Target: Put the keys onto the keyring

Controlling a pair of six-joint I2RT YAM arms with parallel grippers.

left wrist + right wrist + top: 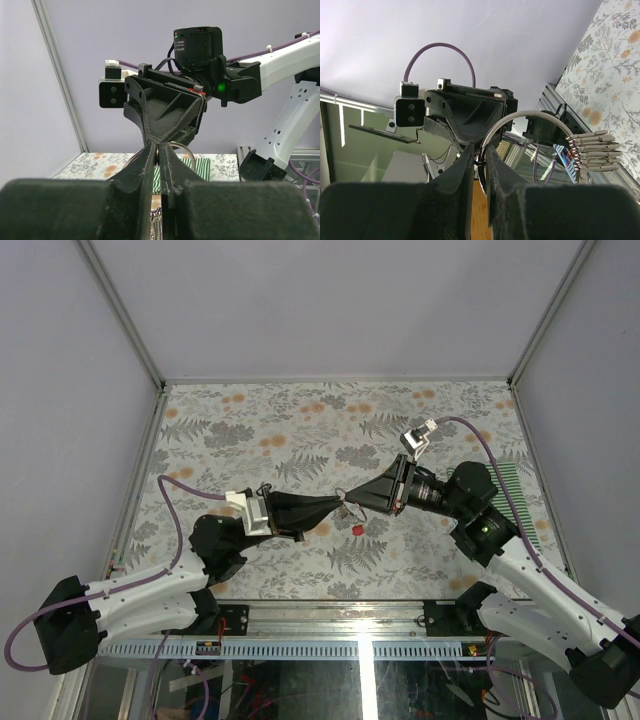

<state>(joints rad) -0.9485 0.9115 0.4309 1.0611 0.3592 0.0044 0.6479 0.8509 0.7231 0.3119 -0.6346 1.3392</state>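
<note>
Clearly the job is midway at best, and we read it across the top view from the left. The left frame rail [140, 468] bounds the flowered table [300, 420] on that side, and the left arm reaches in from the lower left with bare cloth above it. The left gripper [333, 506] has its jaws pressed together, and silver wire shows in the slit, which we take for a pinch on the keyring [527, 113]. The ring is held off the cloth at the centre of the frame, between the two tips. In the right wrist view a bunch of silver blades [592, 150] hangs threaded on its far side, so we judge some keys are already on. The red-tagged key [357, 529] shows just below the tips, seemingly hanging in the air from the held ring, so it is already on. Yellow and black tags we cannot find. The right gripper [352, 502] meets the left nose to nose, its jaws a narrow slit around the wire, and we cannot tell whether it grips. Room there is tight, as the tips nearly touch. Rightward the cloth lies open as far as the green striped mat [517, 490] at the right edge, and the near rail [330, 612] closes the bottom.
</note>
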